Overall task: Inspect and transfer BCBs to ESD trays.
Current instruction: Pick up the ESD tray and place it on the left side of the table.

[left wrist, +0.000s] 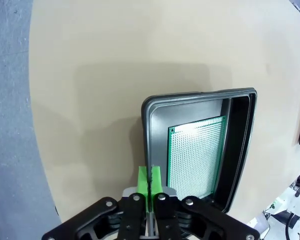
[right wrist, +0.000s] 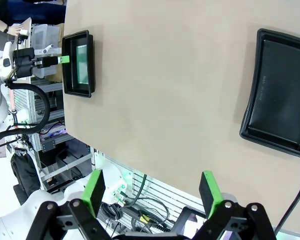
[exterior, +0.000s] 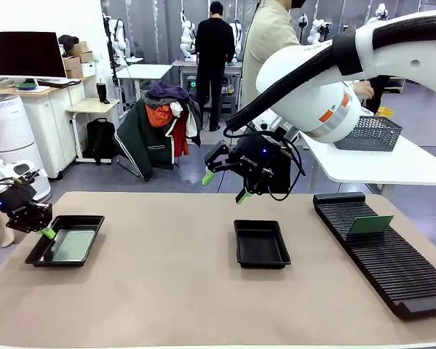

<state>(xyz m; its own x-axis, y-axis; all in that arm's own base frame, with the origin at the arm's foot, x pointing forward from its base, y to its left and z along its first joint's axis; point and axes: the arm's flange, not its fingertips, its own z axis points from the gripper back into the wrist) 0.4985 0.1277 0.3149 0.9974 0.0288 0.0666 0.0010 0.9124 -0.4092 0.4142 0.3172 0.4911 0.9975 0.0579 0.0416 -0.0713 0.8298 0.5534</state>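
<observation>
At the left rim of a shallow black rectangular plastic tray [exterior: 36, 254] [left wrist: 200, 93] [right wrist: 78, 91] on the left of the tan tabletop [exterior: 167, 291], the left pincer [exterior: 48, 233] [left wrist: 150, 180] [right wrist: 62, 59] is clenched, its green pads pinching the thin rim between them. In its wrist view the tips are clamped on the tray's long wall. A thin flat green rectangular board [exterior: 72, 246] [left wrist: 197, 155] [right wrist: 81, 64] lies flat on that tray's floor, pale dotted face up, covering most of it.

The right pincer [exterior: 225, 187] [right wrist: 152, 189] is released, its jaws spread wide and empty, held in the air above the tabletop near its middle. Below it sits a second black plastic tray [exterior: 261, 243] [right wrist: 282, 95] of the same shape, empty. A long black ribbed slotted rack [exterior: 392, 269] runs along the tabletop's right side, and a second green board [exterior: 370, 225] stands tilted in one of its far slots. Beyond the rack, a grey mesh basket [exterior: 369, 134] rests on a white side table, and a person in a pale shirt [exterior: 265, 36] stands behind the right arm.
</observation>
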